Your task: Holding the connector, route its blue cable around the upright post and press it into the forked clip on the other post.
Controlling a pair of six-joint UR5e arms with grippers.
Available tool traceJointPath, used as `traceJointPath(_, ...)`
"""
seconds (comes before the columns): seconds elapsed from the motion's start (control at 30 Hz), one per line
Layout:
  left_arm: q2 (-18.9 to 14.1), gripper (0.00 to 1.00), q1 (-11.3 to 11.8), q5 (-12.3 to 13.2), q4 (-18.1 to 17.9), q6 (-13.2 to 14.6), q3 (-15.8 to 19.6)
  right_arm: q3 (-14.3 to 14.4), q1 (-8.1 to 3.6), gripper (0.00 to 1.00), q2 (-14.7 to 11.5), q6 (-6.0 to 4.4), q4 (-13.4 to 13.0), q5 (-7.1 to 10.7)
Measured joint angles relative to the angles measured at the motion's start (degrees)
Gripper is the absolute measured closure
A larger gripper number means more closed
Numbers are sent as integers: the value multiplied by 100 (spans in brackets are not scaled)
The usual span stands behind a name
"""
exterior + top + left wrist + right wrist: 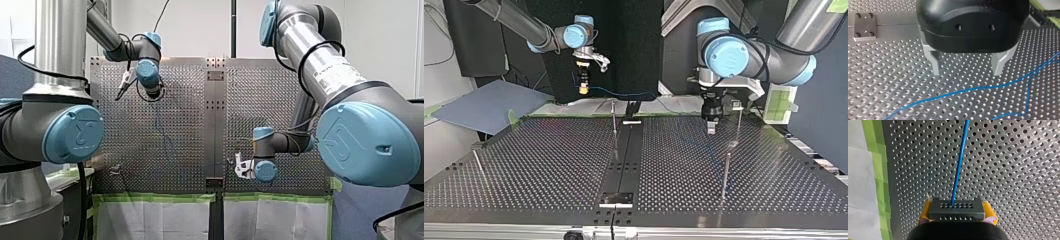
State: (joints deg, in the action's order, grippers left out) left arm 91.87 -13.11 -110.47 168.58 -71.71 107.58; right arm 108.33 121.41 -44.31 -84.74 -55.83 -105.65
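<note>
Yellow pads (924,214) of my right gripper (957,211) are clamped on the dark connector (956,207), one on each side. Blue cable (959,162) leaves the connector's face and runs straight ahead over the perforated tabletop (1010,170); green tape (880,170) lines the edge beside it. Top view: this gripper holds the connector raised above the tabletop's far edge, left of a thin post (614,120). My left gripper (967,68) hangs well above the tabletop, metal fingers (934,62) apart; cable lies slack just ahead of them. Top view places it near a second post (739,120). Whether cable touches either post: cannot tell.
</note>
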Motion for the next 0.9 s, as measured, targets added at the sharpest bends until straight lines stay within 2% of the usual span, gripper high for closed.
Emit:
traceJointPath(0.33, 123, 0, -14, 48, -549, 543, -143, -1, 3, 92, 0, 0, -2, 0)
traceJointPath(0.6, 225, 0, -23, -177, -956, 734, -380, -5, 1, 92, 1, 0, -7, 0)
traceJointPath(0.9, 512, 0, -111, -332, -1381, 1018, -483, -7, 1, 92, 0, 0, -6, 0)
